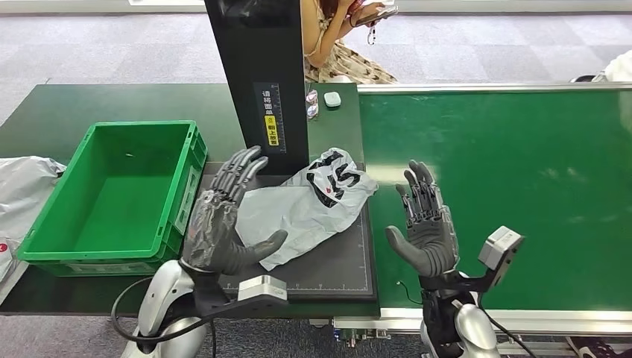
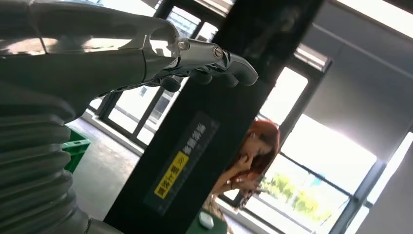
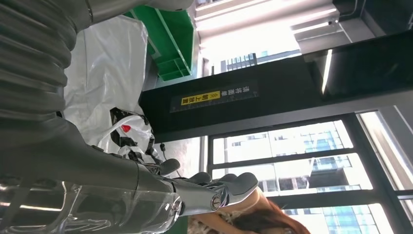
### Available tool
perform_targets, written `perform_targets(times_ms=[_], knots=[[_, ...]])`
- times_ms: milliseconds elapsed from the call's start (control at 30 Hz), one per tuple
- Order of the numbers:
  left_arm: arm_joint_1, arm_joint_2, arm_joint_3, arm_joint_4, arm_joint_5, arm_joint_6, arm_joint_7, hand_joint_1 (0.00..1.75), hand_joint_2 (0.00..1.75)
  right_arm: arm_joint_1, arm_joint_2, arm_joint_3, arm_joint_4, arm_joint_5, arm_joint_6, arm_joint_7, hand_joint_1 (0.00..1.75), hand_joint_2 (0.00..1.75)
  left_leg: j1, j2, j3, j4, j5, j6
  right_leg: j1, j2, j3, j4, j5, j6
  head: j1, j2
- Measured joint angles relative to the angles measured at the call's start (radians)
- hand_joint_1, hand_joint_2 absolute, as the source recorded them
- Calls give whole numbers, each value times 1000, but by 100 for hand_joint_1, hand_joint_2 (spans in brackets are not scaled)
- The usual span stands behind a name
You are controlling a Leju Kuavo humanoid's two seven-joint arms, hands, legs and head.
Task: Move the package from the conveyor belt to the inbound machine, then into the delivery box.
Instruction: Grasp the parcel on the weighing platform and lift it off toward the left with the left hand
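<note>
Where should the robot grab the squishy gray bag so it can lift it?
Probably from both sides. The gray bag lies flat and floppy on the black scale plate, between the open left hand and right hand. Pressing the plain end and the crumpled printed end together should bunch it up for lifting.

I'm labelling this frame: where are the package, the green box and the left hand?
package (image 1: 298, 212): head view, on its plain grey middle.
green box (image 1: 195, 149): head view, on its right-hand rim.
left hand (image 1: 216, 227): head view, on the palm.
</note>
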Motion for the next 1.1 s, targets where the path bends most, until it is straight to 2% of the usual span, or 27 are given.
perform_targets(times_ms=[100, 233, 333, 433, 767, 1100], knots=[[-83, 4, -48, 96, 1, -87, 22, 0, 175, 14, 5, -21, -18, 4, 6, 4, 0, 175, 0, 0, 0, 0, 0, 0, 0, 0, 0, 0, 0, 0, 0, 0], [-244, 6, -128, 297, 24, -250, 49, 0, 175, 32, 6, -44, -28, 13, 16, 5, 0, 175, 0, 0, 0, 0, 2, 0, 0, 0, -1, 0, 1, 0, 0, 0], [-355, 5, -199, 467, 36, -307, 36, 0, 175, 48, 6, -62, -34, 16, 26, 5, 0, 175, 0, 1, 0, 0, 2, 0, 0, 1, -1, 0, 2, -1, 0, 0], [-426, 4, -268, 591, 34, -327, 28, 0, 175, 63, 6, -76, -43, 17, 28, 5, 0, 175, 0, 1, 0, 0, 2, -1, 0, 1, -1, 1, 2, -1, 0, 0], [-548, 3, -427, 803, 38, -375, 19, 0, 175, 70, 7, -85, -48, 7, 42, 2, 0, 175, 0, 1, -1, 0, 2, -1, 0, 1, -2, 1, 2, -1, 0, 0], [-626, 3, -502, 928, 61, -361, -11, 0, 175, 95, 12, -85, -61, 2, 53, -16, 0, 175, 0, 1, -2, 0, 3, -1, 0, 1, -2, 1, 2, -1, 0, 0]])
